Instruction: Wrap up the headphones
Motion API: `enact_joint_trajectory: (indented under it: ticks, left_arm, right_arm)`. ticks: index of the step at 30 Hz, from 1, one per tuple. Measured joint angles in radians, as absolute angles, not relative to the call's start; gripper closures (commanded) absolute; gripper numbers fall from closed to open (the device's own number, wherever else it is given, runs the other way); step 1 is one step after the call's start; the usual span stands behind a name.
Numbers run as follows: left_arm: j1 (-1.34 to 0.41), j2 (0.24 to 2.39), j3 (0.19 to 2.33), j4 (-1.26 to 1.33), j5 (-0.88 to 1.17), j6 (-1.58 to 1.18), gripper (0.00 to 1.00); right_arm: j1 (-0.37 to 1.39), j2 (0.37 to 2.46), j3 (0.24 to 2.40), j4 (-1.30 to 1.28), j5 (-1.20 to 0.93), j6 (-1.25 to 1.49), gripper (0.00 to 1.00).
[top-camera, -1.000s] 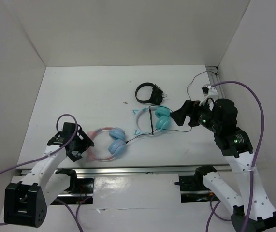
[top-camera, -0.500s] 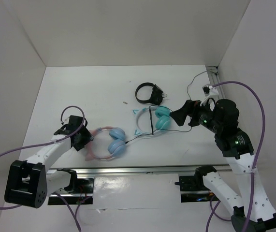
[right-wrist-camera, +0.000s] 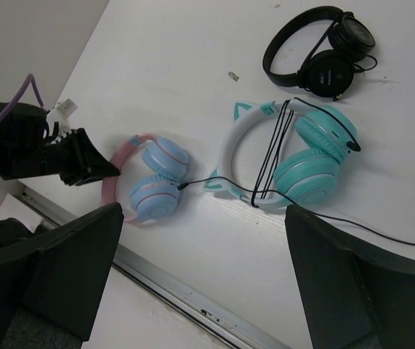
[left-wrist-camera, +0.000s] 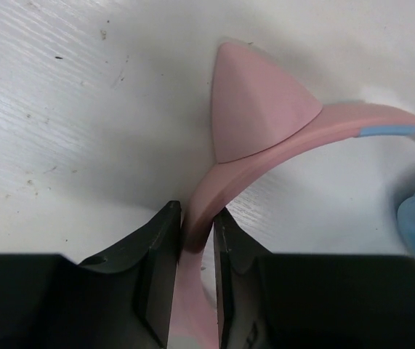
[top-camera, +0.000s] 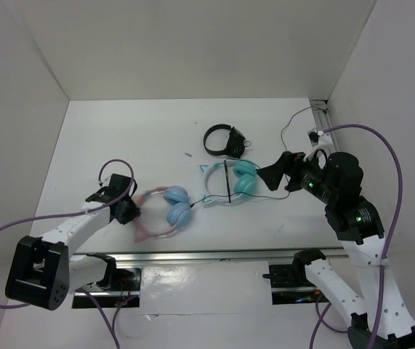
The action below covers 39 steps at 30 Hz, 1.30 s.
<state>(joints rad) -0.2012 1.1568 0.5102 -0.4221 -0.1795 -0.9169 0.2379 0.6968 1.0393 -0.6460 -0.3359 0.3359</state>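
Observation:
The headphones (top-camera: 165, 211) lie at the front left of the table, with a pink cat-eared headband (top-camera: 143, 222) and two light blue ear cups (top-camera: 177, 206). My left gripper (top-camera: 129, 211) is shut on the headband's left side. In the left wrist view the pink band (left-wrist-camera: 265, 156) runs between my fingers (left-wrist-camera: 162, 247), with a pink ear just beyond. A thin black cable (right-wrist-camera: 196, 181) leads from a blue cup to the right past the white-and-teal set. My right gripper (top-camera: 269, 174) hovers open and empty above the table's right, looking down on the headphones (right-wrist-camera: 149, 185).
White-and-teal cat-ear headphones (top-camera: 227, 182) with a black cord wound round them lie mid-table. Small black headphones (top-camera: 222, 138) lie behind them. A small speck (top-camera: 187, 154) lies to their left. A metal rail (top-camera: 207, 254) runs along the front edge. White walls stand on three sides.
My left gripper has moved right and a little farther in, and the pink headphones have turned and shifted slightly away with it. The right arm has barely moved.

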Motion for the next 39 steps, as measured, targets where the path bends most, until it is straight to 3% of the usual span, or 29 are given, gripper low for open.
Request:
enact_joint_trajectory:
  ticks: [7, 13, 18, 25, 31, 39]
  left_arm:
    - [-0.228, 1.168, 0.530, -0.447, -0.179, -0.916, 1.00]
    - [-0.276, 1.026, 0.611, -0.645, -0.176, -0.903, 1.00]
    - [-0.287, 0.924, 0.824, -0.768, -0.150, -0.863, 1.00]
    - [-0.292, 0.905, 1.176, -0.901, -0.123, -0.789, 1.00]
    - [-0.292, 0.966, 1.486, -0.985, -0.053, -0.727, 1.00]
    - [-0.292, 1.013, 1.783, -0.981, 0.072, -0.660, 1.00]
  right_arm:
    - [0.238, 0.694, 1.042, -0.648, -0.321, 0.336, 0.00]
    - [0.238, 0.691, 1.044, -0.646, -0.310, 0.340, 0.00]
    - [0.238, 0.667, 1.028, -0.600, -0.289, 0.354, 0.00]
    - [0.238, 0.525, 0.818, -0.344, -0.311, 0.434, 0.00]
    - [0.238, 0.580, 0.749, -0.116, -0.321, 0.449, 0.00]
    - [0.238, 0.673, 0.748, -0.041, -0.294, 0.420, 0.00]
